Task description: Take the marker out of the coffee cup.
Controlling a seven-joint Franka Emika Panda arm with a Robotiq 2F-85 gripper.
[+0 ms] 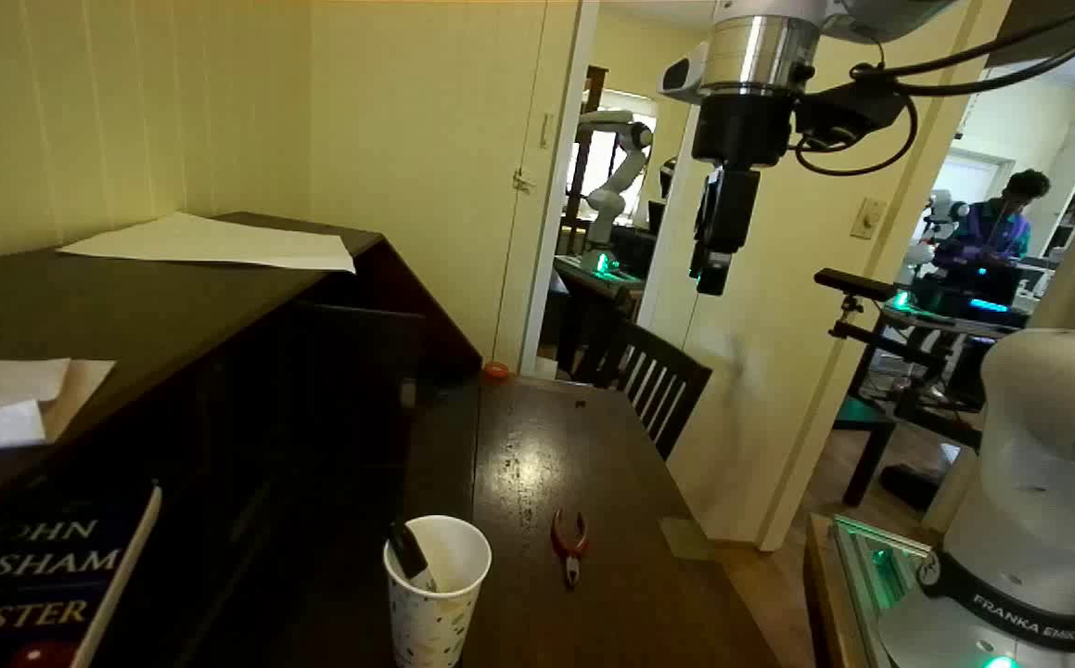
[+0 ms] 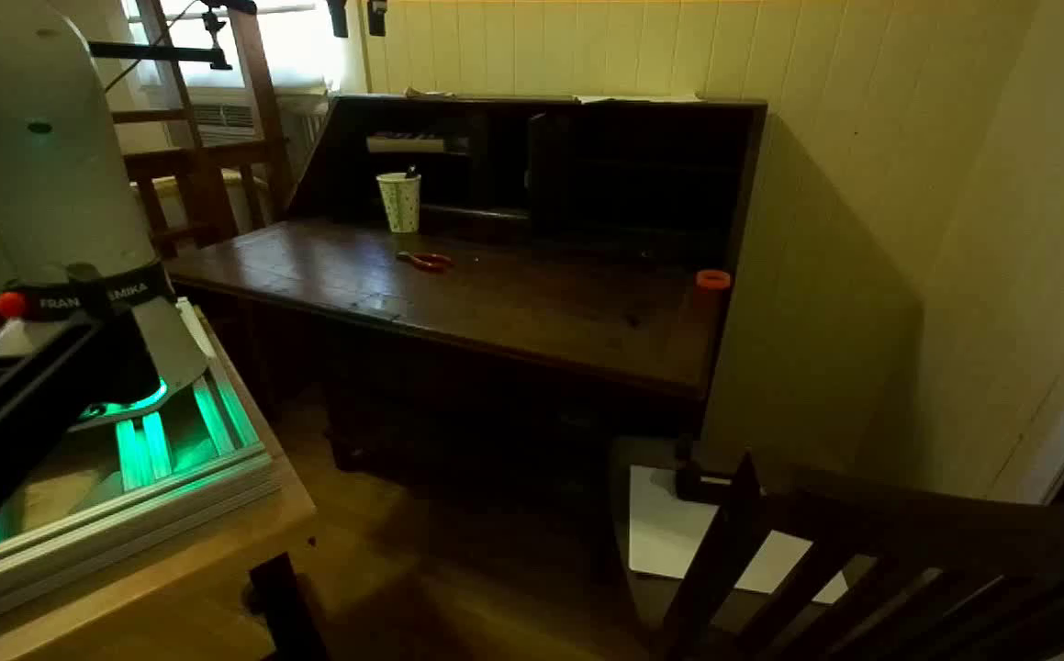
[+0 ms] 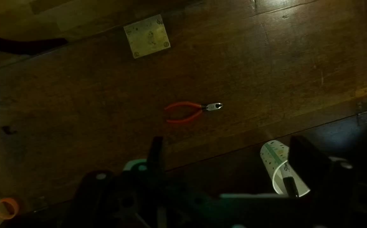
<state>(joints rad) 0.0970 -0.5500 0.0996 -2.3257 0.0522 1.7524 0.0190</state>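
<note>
The coffee cup is a white paper cup with small coloured print, upright on the desk in both exterior views [image 1: 435, 620] [image 2: 398, 206]; it also shows in the wrist view [image 3: 270, 155]. The marker, with a black cap and pale lettered body, leans inside it, its cap at the rim [image 1: 408, 551] [image 2: 412, 172] [image 3: 290, 186]. Its lower end is hidden in the cup. My gripper is open and empty, high above the desk in both exterior views [image 1: 710, 276] [image 2: 358, 20]. In the wrist view my gripper [image 3: 229, 152] has its fingers wide apart, and the right finger covers part of the cup.
Red-handled pliers [image 1: 570, 547] lie on the desk near the cup. An orange ring-shaped object [image 2: 713, 279] sits at the desk's far end. The desk's dark shelf unit [image 2: 651, 156] rises behind the cup. A book [image 1: 36, 584] shows beside the cup. A chair [image 1: 662, 380] stands by the desk.
</note>
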